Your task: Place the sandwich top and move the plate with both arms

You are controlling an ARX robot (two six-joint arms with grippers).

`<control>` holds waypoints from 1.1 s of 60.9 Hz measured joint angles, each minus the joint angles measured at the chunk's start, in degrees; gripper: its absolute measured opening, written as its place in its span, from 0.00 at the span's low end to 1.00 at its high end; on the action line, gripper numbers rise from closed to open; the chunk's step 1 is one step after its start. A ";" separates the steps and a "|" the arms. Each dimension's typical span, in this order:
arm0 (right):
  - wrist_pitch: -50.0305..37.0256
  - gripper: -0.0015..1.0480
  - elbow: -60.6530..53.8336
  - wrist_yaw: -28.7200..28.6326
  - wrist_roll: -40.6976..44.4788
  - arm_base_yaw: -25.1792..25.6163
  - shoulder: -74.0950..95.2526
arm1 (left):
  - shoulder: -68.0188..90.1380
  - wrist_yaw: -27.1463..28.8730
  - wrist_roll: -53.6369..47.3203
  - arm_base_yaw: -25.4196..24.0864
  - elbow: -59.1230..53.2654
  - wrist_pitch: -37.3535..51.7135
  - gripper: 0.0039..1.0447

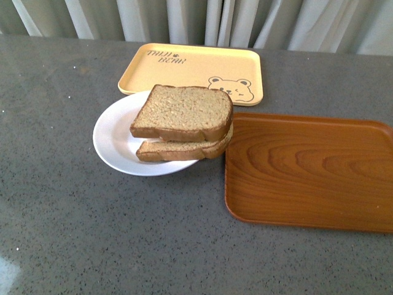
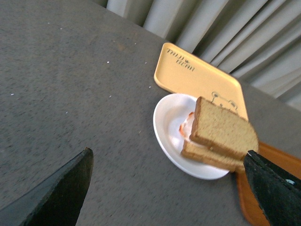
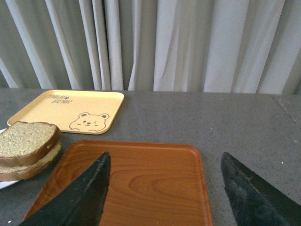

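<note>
Grey table (image 1: 73,233) runs under both grippers; neither shows in the front camera. The wooden tray (image 1: 307,172) lies right under and ahead of the right gripper (image 3: 164,154). That gripper's fingers (image 3: 80,197) are spread wide over the tray's near end with nothing between them. The yellow bear tray (image 1: 184,64) sits further out past those fingers, near the curtain (image 3: 188,42). The white plate (image 1: 113,144) is ahead of the left gripper (image 2: 169,151), between its fingers (image 2: 61,197) and closer to the one on the wooden-tray side. Those fingers are also wide apart, gripping nothing and clear of the plate. The plate rim meets the yellow tray's edge and sits just beside the wooden tray. The sandwich top (image 1: 181,110) lies flat on the lower slice (image 1: 178,150) on the plate, slightly skewed, overhanging the rim toward the wooden tray. A white and reddish filling (image 2: 188,126) peeks out between the slices.
</note>
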State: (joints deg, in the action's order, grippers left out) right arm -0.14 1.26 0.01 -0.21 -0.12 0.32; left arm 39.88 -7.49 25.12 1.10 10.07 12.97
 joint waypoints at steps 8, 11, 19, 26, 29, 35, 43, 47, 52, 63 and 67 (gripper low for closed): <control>0.00 0.91 0.00 0.00 0.00 0.00 0.00 | 22.64 -2.91 4.48 -1.18 6.12 15.37 0.92; 0.00 0.91 0.00 0.00 0.00 0.00 0.00 | 30.67 -3.13 5.53 -1.18 8.46 19.52 0.92; 0.02 0.91 0.00 0.00 0.00 0.00 -0.02 | 54.97 -3.06 9.77 -0.94 15.98 28.37 0.92; 0.02 0.91 0.00 0.00 0.00 0.00 -0.02 | 65.09 -2.60 12.76 -0.48 20.06 30.71 0.92; 0.02 0.91 0.00 0.00 0.00 0.00 -0.02 | 68.04 -2.36 13.84 -0.31 21.40 31.34 0.92; 0.02 0.91 0.00 0.00 0.00 0.00 -0.02 | 72.06 -2.12 16.00 -0.02 23.54 32.04 0.92; 0.02 0.91 0.00 0.00 0.00 0.00 -0.02 | 76.41 -1.92 18.12 0.63 26.25 32.15 0.92; 0.02 0.91 0.00 -0.02 0.00 0.00 -0.02 | 78.31 -1.70 18.95 1.11 27.36 32.15 0.92; 0.02 0.91 0.00 0.00 0.00 0.00 -0.02 | 79.62 -1.31 19.54 1.70 28.61 32.37 0.92; 0.04 0.91 0.00 0.00 0.00 0.00 -0.02 | 81.42 -1.31 21.38 2.91 30.51 33.38 0.92; 0.04 0.91 0.00 0.00 0.00 0.00 -0.02 | 81.88 -1.46 21.84 3.39 30.91 33.68 0.92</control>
State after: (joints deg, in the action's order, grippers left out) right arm -0.10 1.26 0.01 -0.21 -0.12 0.30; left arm 121.75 -8.95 46.96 4.49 40.97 46.65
